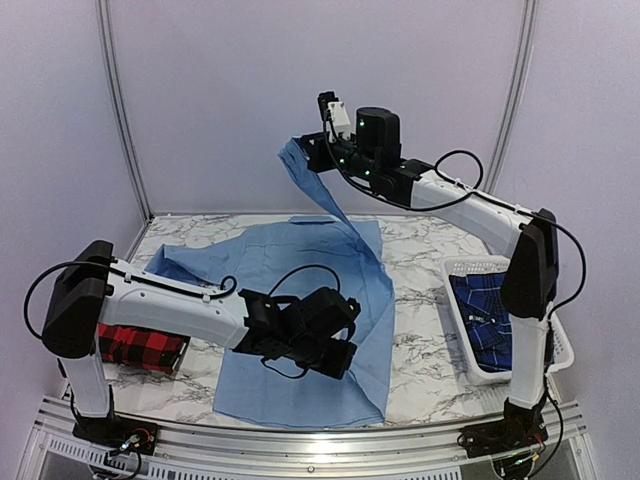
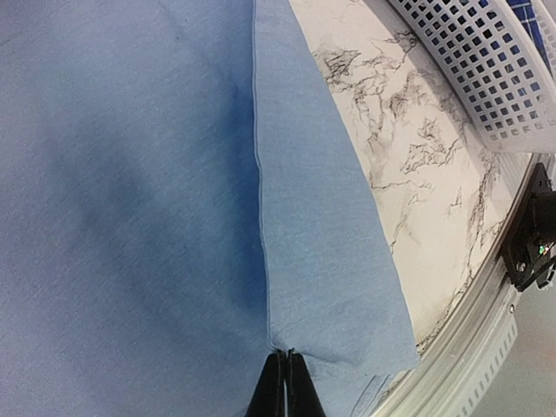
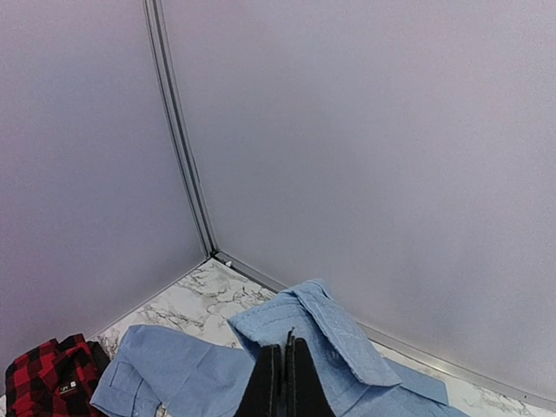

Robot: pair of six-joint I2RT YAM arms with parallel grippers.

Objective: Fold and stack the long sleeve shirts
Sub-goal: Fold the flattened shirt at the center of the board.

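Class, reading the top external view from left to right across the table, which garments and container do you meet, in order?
Red-and-black check cloth shirt → plain light blue cloth shirt, partly lifted → white perforated plastic basket, holding the dark blue plaid cloth shirt.

My right gripper (image 3: 281,352) pinched tight on the light blue shirt (image 3: 334,334), sleeve cuff flopped just beyond my tips, a sleeve trailing left over the marble table (image 3: 195,304), red-and-black check shirt (image 3: 43,378) bunched at lower left, pale walls behind
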